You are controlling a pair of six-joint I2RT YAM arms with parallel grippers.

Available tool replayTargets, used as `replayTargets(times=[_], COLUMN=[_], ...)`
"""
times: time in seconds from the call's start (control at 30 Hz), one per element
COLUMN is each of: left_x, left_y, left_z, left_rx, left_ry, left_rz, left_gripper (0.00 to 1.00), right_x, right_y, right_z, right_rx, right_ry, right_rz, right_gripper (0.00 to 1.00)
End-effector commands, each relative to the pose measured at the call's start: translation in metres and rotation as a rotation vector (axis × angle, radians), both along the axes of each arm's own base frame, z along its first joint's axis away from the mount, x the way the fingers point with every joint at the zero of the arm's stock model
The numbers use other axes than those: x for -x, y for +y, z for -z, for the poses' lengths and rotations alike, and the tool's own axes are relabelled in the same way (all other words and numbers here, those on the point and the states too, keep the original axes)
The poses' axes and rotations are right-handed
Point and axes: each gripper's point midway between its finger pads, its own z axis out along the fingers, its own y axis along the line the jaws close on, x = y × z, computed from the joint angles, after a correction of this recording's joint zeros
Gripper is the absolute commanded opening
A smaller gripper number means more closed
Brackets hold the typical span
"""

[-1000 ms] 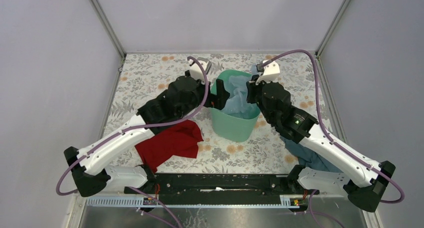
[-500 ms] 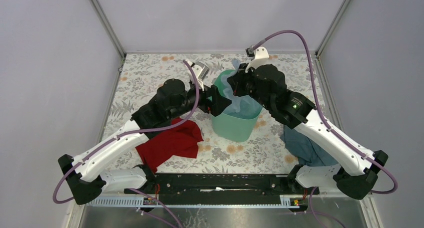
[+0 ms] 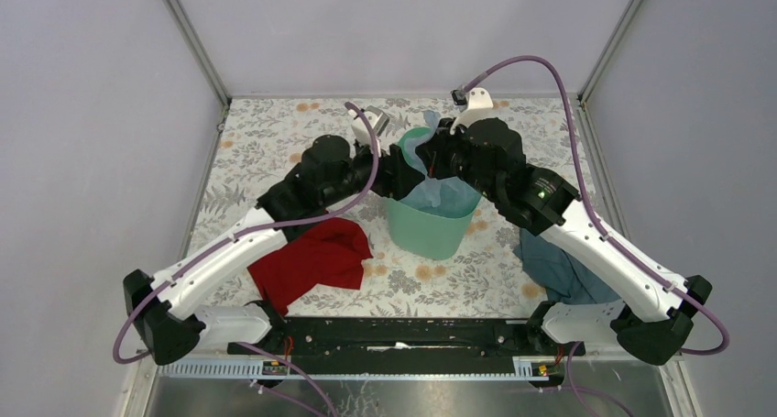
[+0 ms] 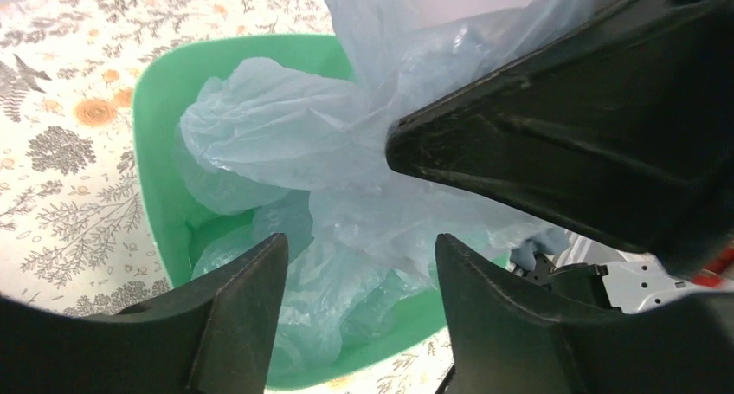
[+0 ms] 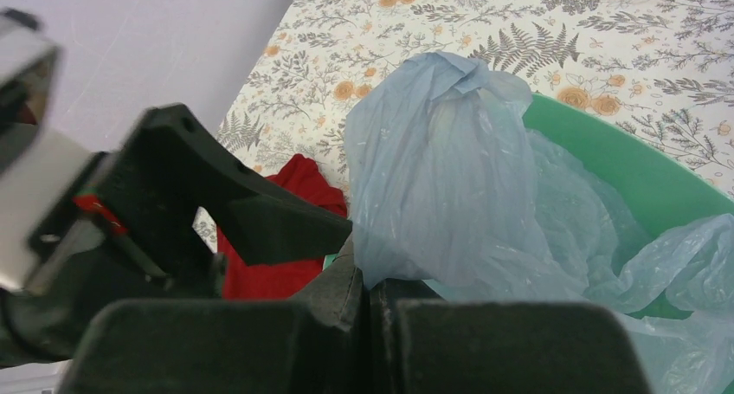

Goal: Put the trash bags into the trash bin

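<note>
Right wrist view: the right hand [image 5: 368, 283] is closed tight on a fold of the pale blue bag [image 5: 433, 177]. The fold stands up over the rim of the green bin [image 5: 632, 156], and the rest of the bag lies inside. Left wrist view: the left hand [image 4: 359, 242] has its fingers apart at the rim and holds nothing; the bag shows beyond the gap. The top view shows both hands meeting over the bin mouth. It also shows free surface [image 3: 275, 142] to the left, a red cloth [image 3: 311, 257] near the bin and a blue cloth [image 3: 559, 275] partly under the right arm.
</note>
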Motion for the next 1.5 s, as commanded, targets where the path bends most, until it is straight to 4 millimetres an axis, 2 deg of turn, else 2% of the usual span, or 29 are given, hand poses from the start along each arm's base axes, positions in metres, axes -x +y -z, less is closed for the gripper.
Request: replayTargets(times=[0.0,0.17,0.23,0.27,0.3,0.43,0.47,0.53,0.7,0.87,0.97,1.07,1.13,1.23,1.37,1.47], left_x=[-0.008,-0.02,-0.025,-0.027,-0.028,-0.029,-0.027,-0.023,-0.014,-0.012,-0.012,-0.012,-0.013,-0.014,-0.016,-0.016], left_y=[-0.013,-0.011,-0.009,-0.008,-0.006,0.008,0.011,0.015,0.017,0.012,0.012,0.013,0.015,0.019,0.02,0.018], left_z=[-0.028,-0.035,-0.036,-0.035,-0.035,-0.034,-0.035,-0.033,-0.025,-0.019,-0.018,-0.017,-0.017,-0.018,-0.021,-0.022], left_rx=[0.078,0.102,0.115,0.119,0.124,0.151,0.165,0.195,0.254,0.27,0.269,0.264,0.261,0.251,0.255,0.259], left_ry=[-0.031,-0.022,-0.012,-0.005,0.004,0.014,0.018,0.031,0.071,0.113,0.118,0.123,0.123,0.122,0.124,0.125], left_rz=[0.012,-0.052,-0.083,-0.097,-0.117,-0.18,-0.186,-0.192,-0.184,-0.168,-0.169,-0.177,-0.189,-0.211,-0.222,-0.217], left_gripper=[0.59,0.28,0.11,0.03,0.0,0.0,0.0,0.0,0.0,0.0,0.0,0.0,0.0,0.0,0.0,0.0], right_x=[0.003,0.005,0.006,0.007,0.008,0.014,0.017,0.021,0.03,0.031,0.03,0.022,0.017,0.023,0.027,0.02], right_y=[-0.006,-0.009,-0.012,-0.014,-0.017,-0.04,-0.047,-0.057,-0.064,-0.047,-0.034,-0.025,-0.021,-0.011,-0.003,-0.007], right_z=[-0.029,-0.027,-0.023,-0.022,-0.021,-0.014,-0.012,-0.009,-0.014,-0.022,-0.035,-0.039,-0.038,-0.037,-0.027,-0.015], right_rx=[-0.059,-0.06,-0.051,-0.044,-0.033,0.025,0.036,0.042,0.007,-0.027,-0.069,-0.1,-0.114,-0.169,-0.231,-0.183], right_ry=[-0.046,-0.05,-0.05,-0.052,-0.054,-0.063,-0.064,-0.07,-0.09,-0.09,-0.094,-0.095,-0.084,-0.062,-0.037,-0.035], right_rz=[0.009,0.006,0.012,0.013,0.017,0.057,0.071,0.089,0.084,0.019,-0.019,-0.009,0.005,-0.038,-0.065,-0.024], right_gripper=[0.02,0.05,0.08,0.18,0.28,0.67,0.74,0.82,0.89,0.91,0.89,0.86,0.8,0.73,0.87,0.85])
